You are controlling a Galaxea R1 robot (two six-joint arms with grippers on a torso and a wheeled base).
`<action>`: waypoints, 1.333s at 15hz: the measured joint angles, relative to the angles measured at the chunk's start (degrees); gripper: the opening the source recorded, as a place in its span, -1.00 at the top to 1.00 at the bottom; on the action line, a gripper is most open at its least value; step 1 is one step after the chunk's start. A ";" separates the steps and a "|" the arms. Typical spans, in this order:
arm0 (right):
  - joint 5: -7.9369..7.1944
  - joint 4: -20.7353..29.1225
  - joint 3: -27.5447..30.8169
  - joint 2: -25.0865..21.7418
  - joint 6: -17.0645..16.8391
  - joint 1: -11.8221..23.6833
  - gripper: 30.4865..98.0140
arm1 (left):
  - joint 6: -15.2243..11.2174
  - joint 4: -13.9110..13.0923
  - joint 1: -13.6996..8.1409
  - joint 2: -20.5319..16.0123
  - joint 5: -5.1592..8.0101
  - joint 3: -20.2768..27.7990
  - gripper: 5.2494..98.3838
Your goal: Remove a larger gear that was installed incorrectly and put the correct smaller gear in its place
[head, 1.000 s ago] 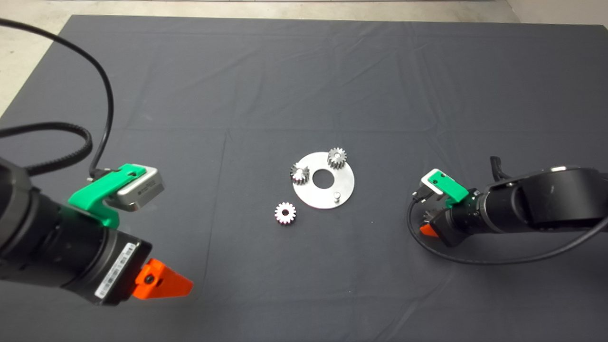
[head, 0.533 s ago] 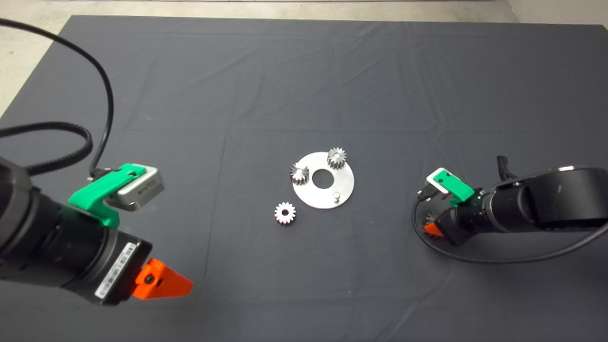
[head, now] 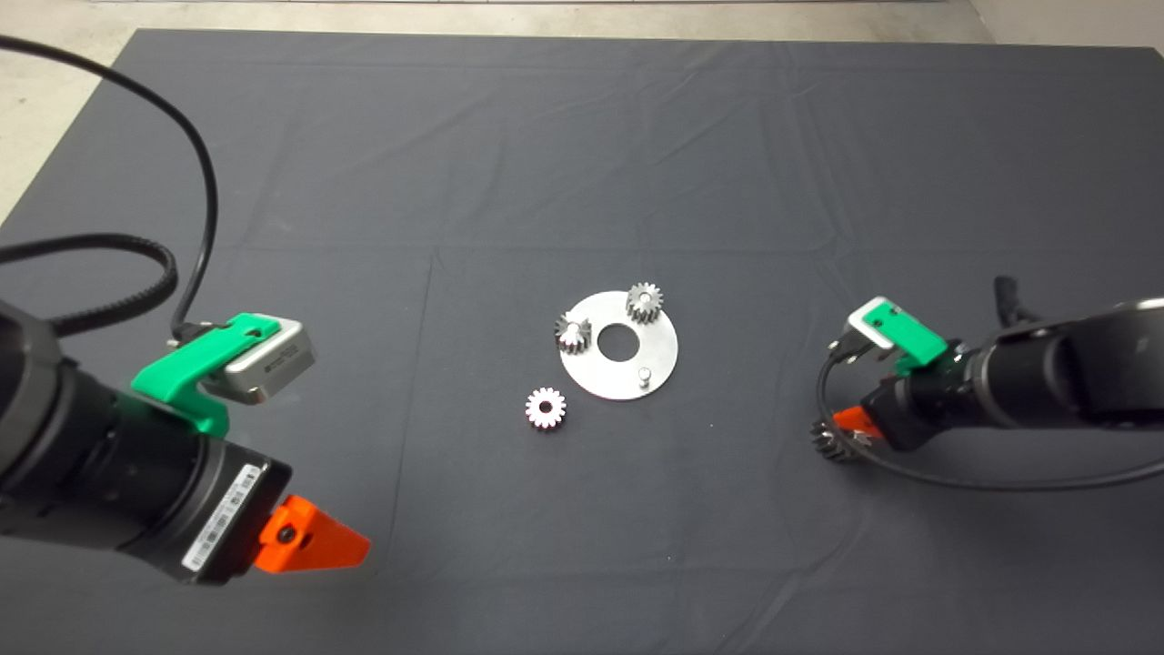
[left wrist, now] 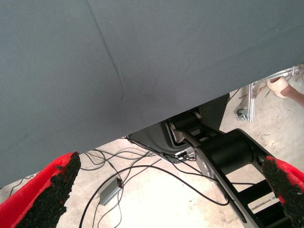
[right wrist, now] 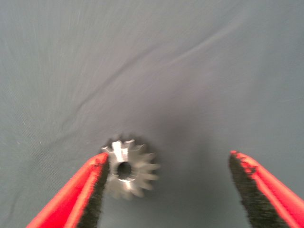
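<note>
The right hand (head: 850,428) has drawn back toward the table's right edge and now stands wide open, leaving the larger gear (head: 829,443) flat on the mat beside one finger, so removal looks complete. It is dark grey with coarse slanted teeth. The smaller gear (head: 546,408) waits near the plate (head: 659,359), whose peg (head: 644,374) stands bare. The left hand (head: 309,541) idles wide open, empty.

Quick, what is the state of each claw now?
Left claw: open, holding nothing, parked at the mat's lower left.
Right claw: open, above the larger gear, which lies on the mat, not gripped.
</note>
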 measured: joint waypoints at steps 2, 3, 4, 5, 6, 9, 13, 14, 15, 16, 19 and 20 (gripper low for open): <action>-0.01 10.45 0.57 -1.72 0.28 7.05 -0.12 | -0.11 0.11 0.01 0.02 0.04 -0.15 -0.99; 0.00 16.60 0.84 -2.49 0.67 9.99 -0.22 | -0.19 0.33 0.32 0.16 -0.03 -0.26 -0.99; 0.00 24.18 1.29 -3.42 1.17 13.05 -0.25 | -0.50 0.89 1.31 0.20 -0.13 -0.50 -0.99; -0.09 30.28 1.75 -4.22 1.58 15.63 -0.25 | -1.12 1.91 2.28 0.35 -0.16 -0.90 -0.99; -0.04 35.93 2.48 -5.14 2.49 19.15 -0.27 | -1.49 2.35 2.88 1.05 -0.11 -1.86 -0.99; 0.18 44.52 5.38 -7.86 6.00 27.64 -0.40 | -3.12 6.11 4.53 4.54 -0.02 -3.80 -0.99; 0.00 46.58 11.11 -8.66 14.54 28.34 -0.56 | -9.26 12.92 6.18 9.71 -0.11 -4.53 -0.99; 0.02 46.69 11.51 -8.67 14.84 28.37 -0.67 | -9.50 14.23 7.18 10.01 -0.05 -5.40 -0.99; 0.00 46.72 11.67 -8.76 15.03 28.52 -0.69 | -9.75 15.97 9.26 10.83 0.26 -6.57 -0.99; 0.08 46.74 11.82 -8.77 15.03 28.67 -0.69 | -10.50 17.45 11.21 12.24 0.68 -7.61 -0.99; 1.07 46.76 12.04 -8.69 15.10 29.28 -0.84 | -12.63 23.03 14.82 15.70 0.44 -8.96 -0.99; 1.01 46.76 12.04 -8.78 15.10 29.28 -0.89 | -13.29 25.44 15.76 15.90 0.46 -9.16 -0.99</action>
